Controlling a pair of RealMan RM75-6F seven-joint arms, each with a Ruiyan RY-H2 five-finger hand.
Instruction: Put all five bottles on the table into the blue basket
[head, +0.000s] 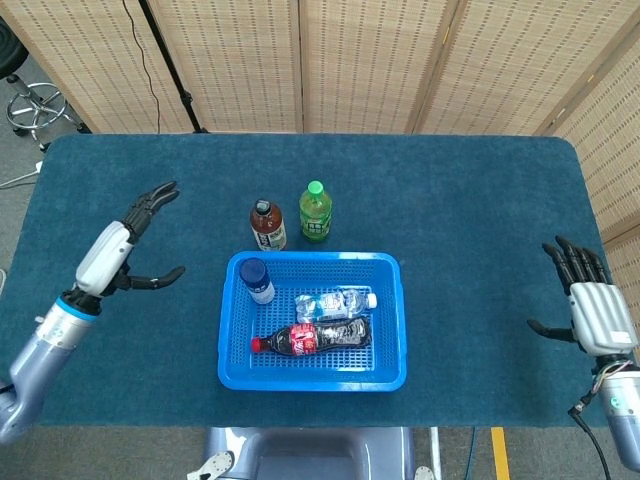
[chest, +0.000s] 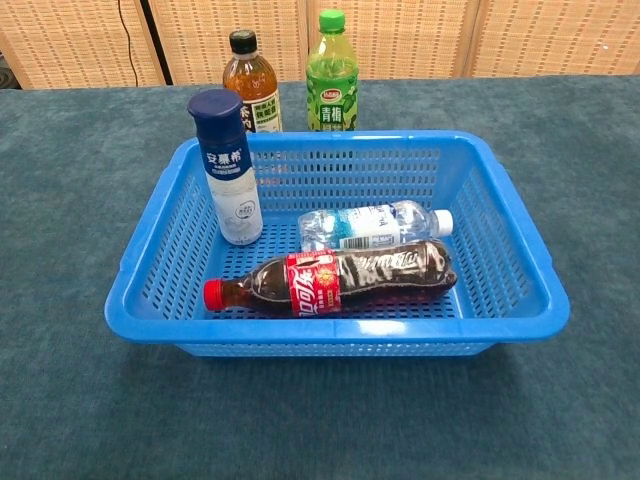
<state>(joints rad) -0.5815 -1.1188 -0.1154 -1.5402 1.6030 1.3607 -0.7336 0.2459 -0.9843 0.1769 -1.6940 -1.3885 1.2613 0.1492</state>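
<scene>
The blue basket (head: 388, 335) (chest: 520, 260) sits at the table's front middle. In it a blue-capped white bottle (head: 257, 281) (chest: 226, 168) stands upright at the back left. A clear water bottle (head: 335, 301) (chest: 372, 223) and a cola bottle (head: 314, 338) (chest: 335, 277) lie on their sides beside it. Behind the basket, on the table, stand a brown tea bottle (head: 267, 224) (chest: 250, 82) and a green bottle (head: 316, 211) (chest: 332, 72). My left hand (head: 128, 245) is open, far left of the basket. My right hand (head: 590, 304) is open near the table's right edge. Neither hand shows in the chest view.
The dark blue table (head: 460, 200) stretches wide behind and beside the basket. Wicker screens (head: 350, 60) stand along the far side. A stool (head: 35, 105) stands off the back left corner.
</scene>
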